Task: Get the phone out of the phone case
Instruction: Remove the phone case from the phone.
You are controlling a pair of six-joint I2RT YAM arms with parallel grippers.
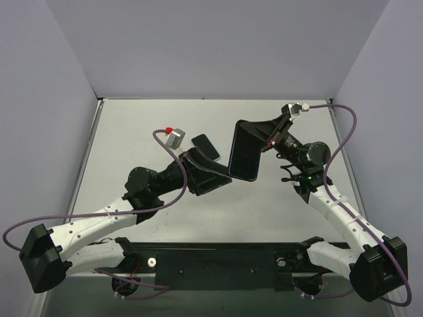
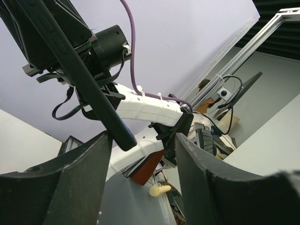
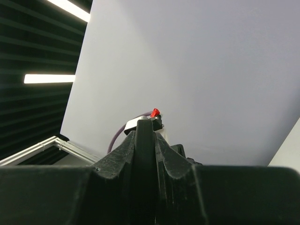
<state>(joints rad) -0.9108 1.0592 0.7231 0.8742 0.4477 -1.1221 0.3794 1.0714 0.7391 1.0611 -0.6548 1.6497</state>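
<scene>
Looks like early days on this one, the main bit's not done. The right gripper [image 3: 145,140] is clamped hard on a thin dark edge, which in the top view is the phone [image 1: 243,155]. It's held up off the table [image 1: 145,125], nearly upright, approx mid-table and a touch right of centre.

In the left wrist view the slab shows edge-on, running diagonally down, w/ the phone case [image 2: 77,75] rim and what look like side-button bumps. I see no gap btwn case & phone, so I reckon the phone isn't out yet, tho these angles don't settle it.

The left gripper [image 2: 143,140] gapes wide, holding nothing. Its fingers [image 2: 65,183] stand either side of the slab's lower end, and the bottom corner sits just beside the left-hand one. Touching or not, can't tell.

What's left, as I judge it: the left side has to close on the case's rim or corner & peel it while the right hangs on, then the two parts get drawn apart.

Other stuff: a small dark flat item [image 1: 206,145] lies on the table just behind the left gripper, by the look of it a second phone. Purple cables [image 1: 344,142] loop off both wrists, arcing wide and not in the way.

What could get in the way:
- The right arm [image 2: 140,105] sits close behind the slab, so room to peel that way is tight.
- The right fingers pinch case & phone together at the top, so I doubt the case will slip off at that end
</scene>
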